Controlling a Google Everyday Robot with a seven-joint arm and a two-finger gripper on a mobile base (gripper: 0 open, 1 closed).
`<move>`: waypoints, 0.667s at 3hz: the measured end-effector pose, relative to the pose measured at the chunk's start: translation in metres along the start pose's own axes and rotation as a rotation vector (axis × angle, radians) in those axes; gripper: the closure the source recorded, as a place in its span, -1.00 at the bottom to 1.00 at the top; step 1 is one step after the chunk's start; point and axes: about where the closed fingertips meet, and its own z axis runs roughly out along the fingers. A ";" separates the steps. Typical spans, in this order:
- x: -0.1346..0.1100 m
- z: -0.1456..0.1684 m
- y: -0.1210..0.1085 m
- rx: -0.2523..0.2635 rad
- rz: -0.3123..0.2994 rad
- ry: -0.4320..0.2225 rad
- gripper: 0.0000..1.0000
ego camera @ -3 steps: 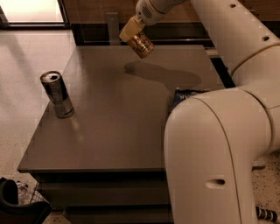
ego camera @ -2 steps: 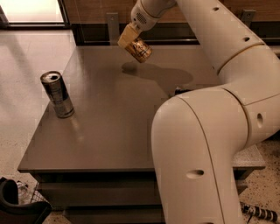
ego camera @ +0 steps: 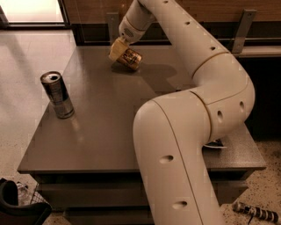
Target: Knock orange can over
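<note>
A pale speckled floor (ego camera: 26, 61) and a wood-panelled wall (ego camera: 197, 9) frame a dark grey tabletop (ego camera: 114, 132). The robot's cream arm (ego camera: 206, 88) bends across the tabletop from the right foreground toward its far side. There the claw (ego camera: 117, 49) sits low over the surface, touching the upper left end of the orange can (ego camera: 130, 59). The claw is clamped on the can.

The can is on the far middle of the tabletop and is no longer upright. It leans steeply, close to lying down. Its long axis runs from the claw down and to the right, so the body extends away from the claw on that side. Its lower edge seems to meet the surface, though how much of it rests there is unclear.

A taller silver-and-dark can (ego camera: 57, 95) stands upright near the left edge, well apart from both.

By my reading, the lowering of the held can is nearly done. What remains depends on the can settling fully onto its side along that rightward line.
</note>
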 end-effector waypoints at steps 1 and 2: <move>-0.010 0.040 0.006 -0.068 -0.013 -0.095 1.00; -0.015 0.050 0.010 -0.087 -0.014 -0.114 0.68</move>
